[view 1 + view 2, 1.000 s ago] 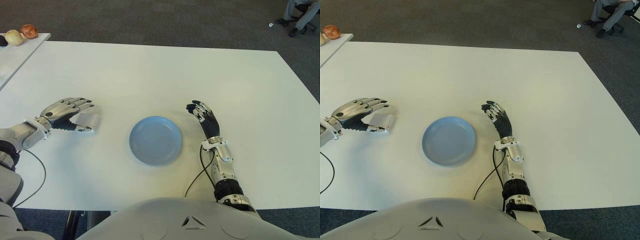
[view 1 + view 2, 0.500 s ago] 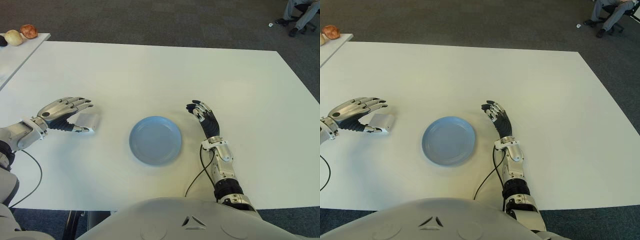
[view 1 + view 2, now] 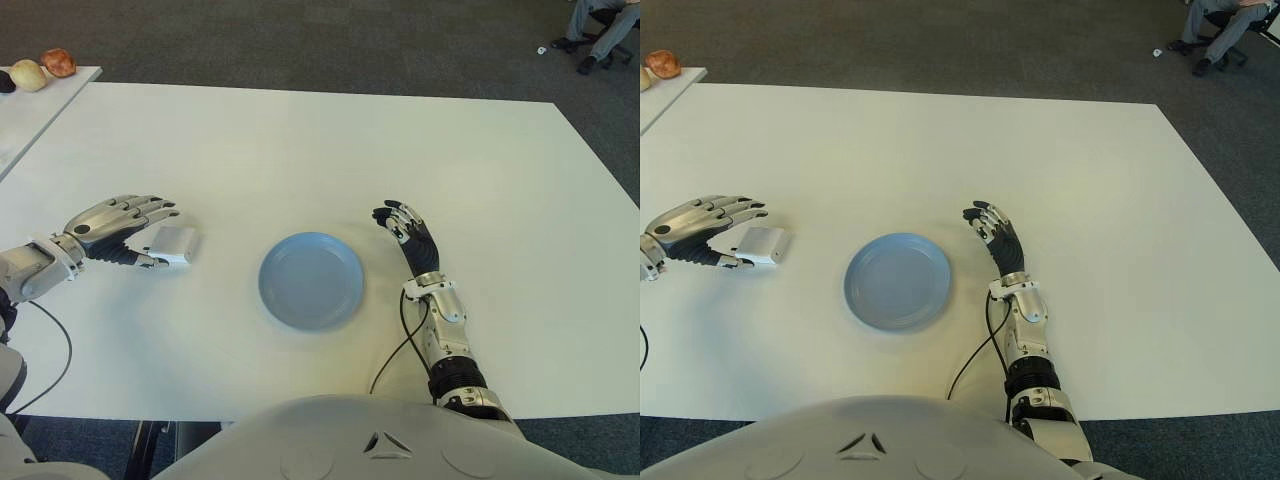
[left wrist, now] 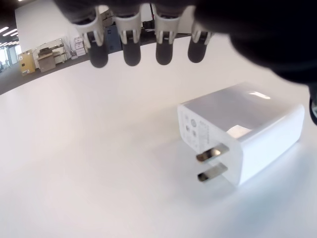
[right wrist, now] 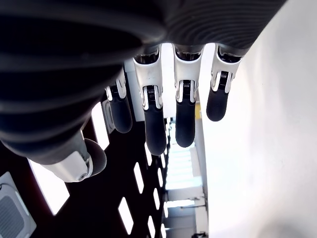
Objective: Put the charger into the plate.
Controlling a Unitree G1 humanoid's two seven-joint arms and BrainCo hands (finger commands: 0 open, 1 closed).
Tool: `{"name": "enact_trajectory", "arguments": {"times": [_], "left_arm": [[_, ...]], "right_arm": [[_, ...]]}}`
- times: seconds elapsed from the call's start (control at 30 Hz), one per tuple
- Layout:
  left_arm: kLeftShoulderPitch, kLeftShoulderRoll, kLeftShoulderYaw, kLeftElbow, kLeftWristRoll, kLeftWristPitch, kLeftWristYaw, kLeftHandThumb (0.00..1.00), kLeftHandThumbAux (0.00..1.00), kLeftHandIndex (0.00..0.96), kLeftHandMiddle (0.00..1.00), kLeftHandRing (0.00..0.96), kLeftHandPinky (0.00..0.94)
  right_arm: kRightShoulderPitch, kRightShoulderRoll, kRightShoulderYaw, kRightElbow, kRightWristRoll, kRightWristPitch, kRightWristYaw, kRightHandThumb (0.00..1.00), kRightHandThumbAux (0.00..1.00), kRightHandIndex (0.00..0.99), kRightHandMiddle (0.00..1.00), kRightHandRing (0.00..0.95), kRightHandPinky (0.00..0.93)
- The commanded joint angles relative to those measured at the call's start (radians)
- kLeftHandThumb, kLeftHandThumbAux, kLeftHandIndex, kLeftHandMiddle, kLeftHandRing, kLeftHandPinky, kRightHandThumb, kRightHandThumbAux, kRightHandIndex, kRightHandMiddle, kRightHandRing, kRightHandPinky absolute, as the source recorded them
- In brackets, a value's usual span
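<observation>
Backing off, that's the story on the left side: over the last second the left hand (image 3: 112, 222) has slid away toward 9 o'clock, and the charger (image 3: 174, 243), which sat tucked under its fingers a moment ago, now shows almost whole on the white table (image 3: 300, 140). The charger itself looks to have kept its place.

Right now the left hand hovers just beside the charger on its 9 o'clock side, fingers (image 4: 130, 34) stretched out and relaxed, gripping nothing; the thumb tip sits close to the charger's near edge, though contact can't be confirmed. In the left wrist view the white block lies flat on the table, its two prongs (image 4: 212, 162) pointing to the lower left of that view, fingertips hanging above and beyond it.

So the key relation: the charger lies at 3 o'clock from the left palm, and the blue plate (image 3: 312, 280), empty, sits farther along at roughly 4 o'clock from the charger, apart from it. The block's long side appears to run roughly 9-to-3, though that's hard to call.

Over at the plate's 3 o'clock, the right hand (image 3: 405, 229) is idle, fingers loosely extended, holding nothing. The left hand is clearly the nearer one, and my read is it needs to close back over the block before any carry.
</observation>
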Motion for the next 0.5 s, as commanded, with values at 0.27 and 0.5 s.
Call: {"name": "enact_trajectory", "arguments": {"times": [0.27,0.5], "left_arm": [[0.009,0.004,-0.030,0.002,0.033,0.007,0.006,0.355,0.309,0.000,0.000,0.000,0.047],[0.015,-0.008,-0.033,0.000,0.027,0.005,-0.008,0.340,0.304,0.000,0.000,0.000,0.037]], "right_arm": [[0.062,0.003,0.001,0.047,-0.003,0.050,-0.018,0.000,0.572,0.221,0.348,0.283,0.219],[0.072,0.003,0.002,0.032,0.000,0.053,-0.019,0.000,0.571,0.217,0.347,0.287,0.227]]}}
